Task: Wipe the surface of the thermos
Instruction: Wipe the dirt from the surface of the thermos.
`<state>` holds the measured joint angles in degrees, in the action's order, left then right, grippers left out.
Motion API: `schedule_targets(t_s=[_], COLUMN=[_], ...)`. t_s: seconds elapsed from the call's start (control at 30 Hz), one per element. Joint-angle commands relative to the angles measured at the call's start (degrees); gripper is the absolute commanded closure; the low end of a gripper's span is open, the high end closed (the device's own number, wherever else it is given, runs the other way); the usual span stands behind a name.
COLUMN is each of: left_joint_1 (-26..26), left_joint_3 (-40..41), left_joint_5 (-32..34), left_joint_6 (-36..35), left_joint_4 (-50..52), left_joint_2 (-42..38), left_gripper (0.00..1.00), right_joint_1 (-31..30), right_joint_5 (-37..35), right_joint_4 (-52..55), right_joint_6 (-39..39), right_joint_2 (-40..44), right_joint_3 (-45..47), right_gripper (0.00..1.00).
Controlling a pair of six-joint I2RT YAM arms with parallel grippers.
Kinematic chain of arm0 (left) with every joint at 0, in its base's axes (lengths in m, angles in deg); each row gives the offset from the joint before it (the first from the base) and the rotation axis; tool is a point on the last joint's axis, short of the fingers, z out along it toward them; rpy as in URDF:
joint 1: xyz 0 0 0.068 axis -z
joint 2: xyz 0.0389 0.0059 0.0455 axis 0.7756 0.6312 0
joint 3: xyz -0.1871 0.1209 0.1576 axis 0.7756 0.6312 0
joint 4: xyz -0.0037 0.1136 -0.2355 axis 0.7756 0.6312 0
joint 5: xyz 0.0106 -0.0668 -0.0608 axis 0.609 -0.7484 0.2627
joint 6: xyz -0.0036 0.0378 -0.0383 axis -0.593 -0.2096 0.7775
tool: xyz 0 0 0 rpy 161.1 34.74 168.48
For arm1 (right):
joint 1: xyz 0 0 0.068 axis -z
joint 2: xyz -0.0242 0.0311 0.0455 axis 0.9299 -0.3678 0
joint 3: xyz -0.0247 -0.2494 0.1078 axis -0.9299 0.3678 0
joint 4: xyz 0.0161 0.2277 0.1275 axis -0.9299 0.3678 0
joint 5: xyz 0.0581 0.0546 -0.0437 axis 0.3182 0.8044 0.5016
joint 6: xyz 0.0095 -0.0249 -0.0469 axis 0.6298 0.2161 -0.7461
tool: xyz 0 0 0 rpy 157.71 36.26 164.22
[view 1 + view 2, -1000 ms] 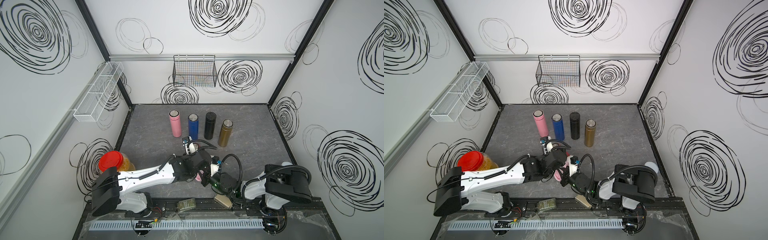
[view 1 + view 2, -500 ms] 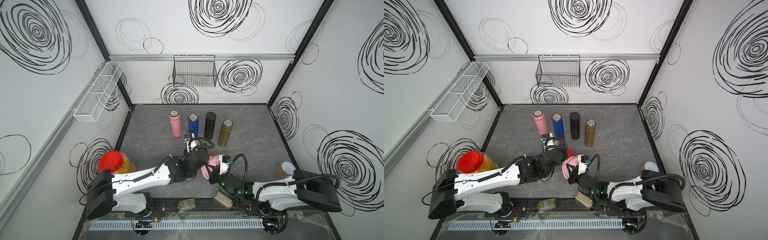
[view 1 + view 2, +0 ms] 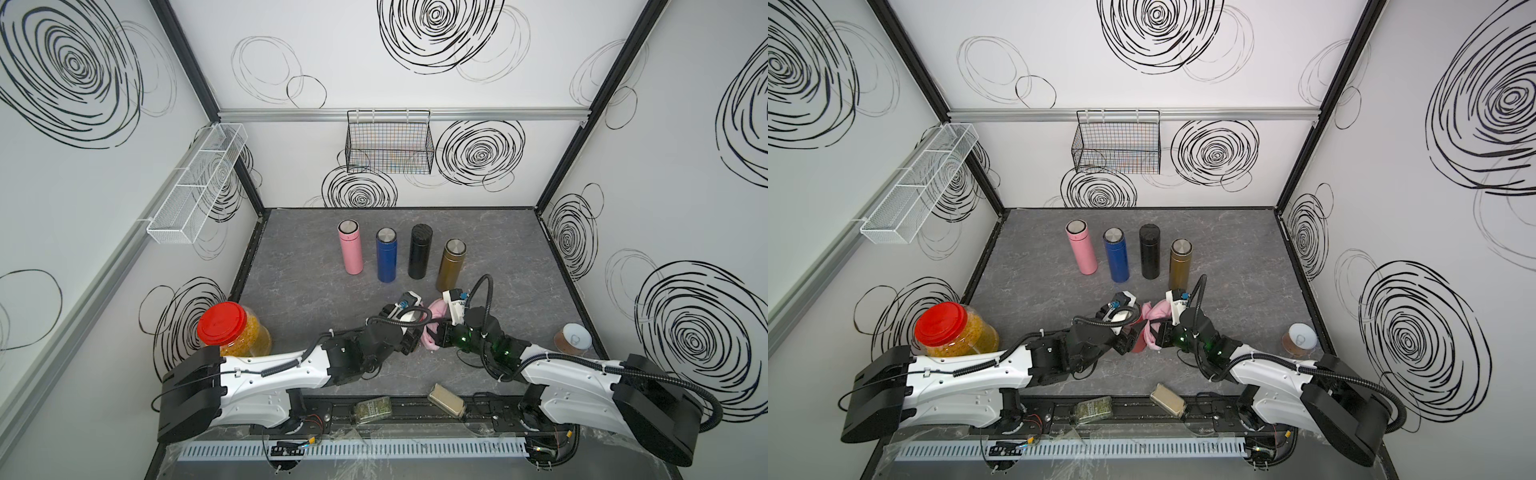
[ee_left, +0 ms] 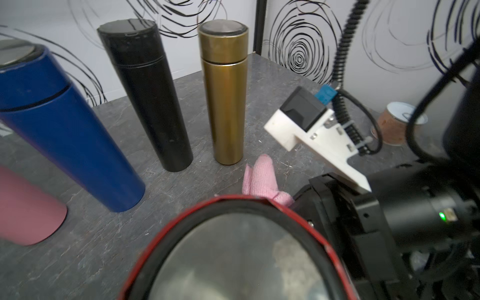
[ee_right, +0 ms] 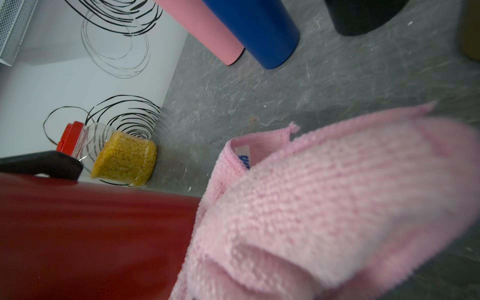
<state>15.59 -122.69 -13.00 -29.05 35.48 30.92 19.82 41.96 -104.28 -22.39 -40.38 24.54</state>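
Note:
A red thermos with a steel top stands upright near the front middle, and my left gripper is shut on its body. Both top views show only a sliver of its red side between the two wrists. From the right, my right gripper is shut on a pink knitted cloth. The cloth lies bunched against the thermos's red wall. A fold of the cloth sticks up behind the rim in the left wrist view. A black finger of my left gripper shows against the thermos.
Behind stand a pink bottle, a blue one, a black one and a gold one. A red-lidded jar is at the left wall, a small tub at the right. A little jar and a box lie on the front rail.
Both grippers have moved a little to the right, still holding the thermos and cloth. The right arm has stretched out from its folded pose, and the cloth has slid along the thermos.

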Motion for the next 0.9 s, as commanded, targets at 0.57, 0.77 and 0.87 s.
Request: schedule_targets(t_s=[0.57, 0.77, 0.87], left_joint_1=[0.6, 0.3, 0.0], left_joint_3=[7.9, 8.1, 9.3], left_joint_5=[-13.6, -12.3, -10.3], left_joint_6=[-10.5, -10.7, -10.3], left_joint_4=[-17.3, -17.3, -18.6], left_joint_2=[-5.8, -4.2, -4.3], left_gripper=[1.00, 1.00, 1.00], right_joint_1=[4.9, 2.7, 1.2], right_joint_5=[25.1, 19.1, 16.9], right_joint_4=[-17.6, -18.6, -20.5], right_joint_6=[4.3, 1.5, 1.8], right_joint_2=[-7.9, -16.9, -20.7], right_joint_3=[-4.0, -2.4, -1.7], right_gripper=[1.00, 1.00, 1.00])
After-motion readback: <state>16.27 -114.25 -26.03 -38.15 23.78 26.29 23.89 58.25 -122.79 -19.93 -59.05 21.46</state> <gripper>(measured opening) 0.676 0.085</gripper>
